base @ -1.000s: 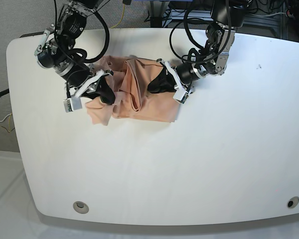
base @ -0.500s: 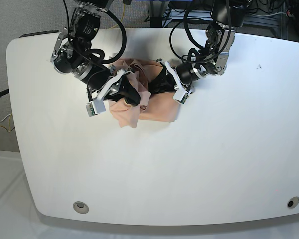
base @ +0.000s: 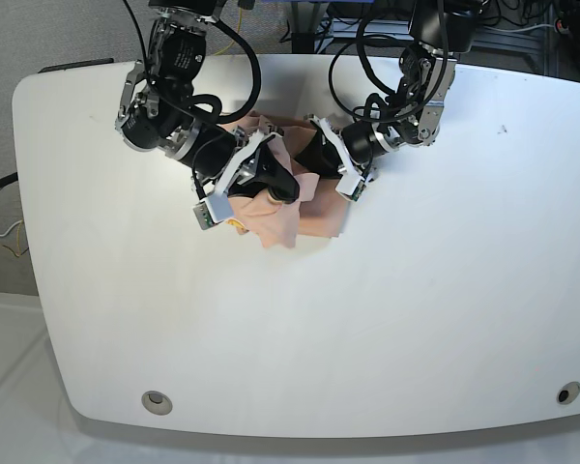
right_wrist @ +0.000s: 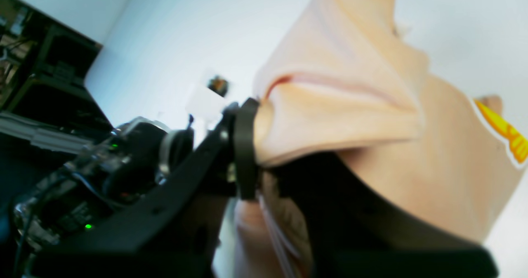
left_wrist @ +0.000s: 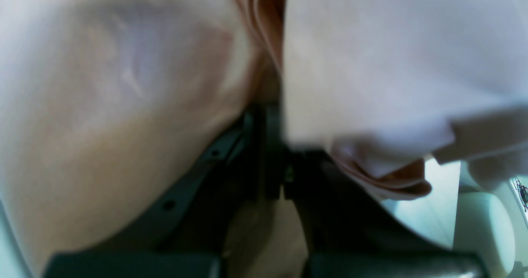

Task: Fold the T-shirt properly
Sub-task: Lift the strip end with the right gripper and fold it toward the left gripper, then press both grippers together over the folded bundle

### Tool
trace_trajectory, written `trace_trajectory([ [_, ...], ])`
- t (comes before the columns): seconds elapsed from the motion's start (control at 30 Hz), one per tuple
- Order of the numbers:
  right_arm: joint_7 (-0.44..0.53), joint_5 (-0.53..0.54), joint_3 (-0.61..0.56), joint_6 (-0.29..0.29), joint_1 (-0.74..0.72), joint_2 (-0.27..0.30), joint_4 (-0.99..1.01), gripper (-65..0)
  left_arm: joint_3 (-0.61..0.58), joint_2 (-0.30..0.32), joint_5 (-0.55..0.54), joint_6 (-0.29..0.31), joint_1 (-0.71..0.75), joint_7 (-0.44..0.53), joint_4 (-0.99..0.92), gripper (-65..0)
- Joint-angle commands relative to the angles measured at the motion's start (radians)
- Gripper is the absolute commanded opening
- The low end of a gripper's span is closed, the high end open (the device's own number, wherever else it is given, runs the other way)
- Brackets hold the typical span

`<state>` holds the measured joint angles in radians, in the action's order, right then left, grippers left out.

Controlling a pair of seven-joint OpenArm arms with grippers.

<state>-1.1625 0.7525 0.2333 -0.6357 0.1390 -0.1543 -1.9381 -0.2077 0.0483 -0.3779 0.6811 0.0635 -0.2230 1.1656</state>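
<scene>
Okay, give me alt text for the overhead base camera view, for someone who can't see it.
Two black robot arms meet over a bunched peach T-shirt near the back of a white table. The right gripper is shut on a fold of the cloth and the left gripper is shut on its other side.

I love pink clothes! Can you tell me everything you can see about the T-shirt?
The T-shirt is peachy pink, soft and thin-looking, bunched into a crumpled heap on the white table near its far edge. A small yellow label peeks out on the right wrist view. Both robot arms pinch it: the right gripper lifts a hanging flap from one side, and the left gripper grips the other. Their black fingers are shut on folds of cloth. It is not neatly folded yet.
</scene>
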Motion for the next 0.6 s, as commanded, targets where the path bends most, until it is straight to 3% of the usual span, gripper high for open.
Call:
trace_trajectory([
  [0.0,0.045,0.029,-0.028,-0.008,-0.026,-0.003,0.01,-65.0,0.001,0.009,0.043,-0.039,0.006,-0.057,-0.011,-62.5],
  [0.57,0.115,0.028,-0.084,-0.006,-0.04,-0.003,0.127,-65.0,0.023,0.034,0.041,-0.037,0.008,-0.059,-0.006,-61.9],
])
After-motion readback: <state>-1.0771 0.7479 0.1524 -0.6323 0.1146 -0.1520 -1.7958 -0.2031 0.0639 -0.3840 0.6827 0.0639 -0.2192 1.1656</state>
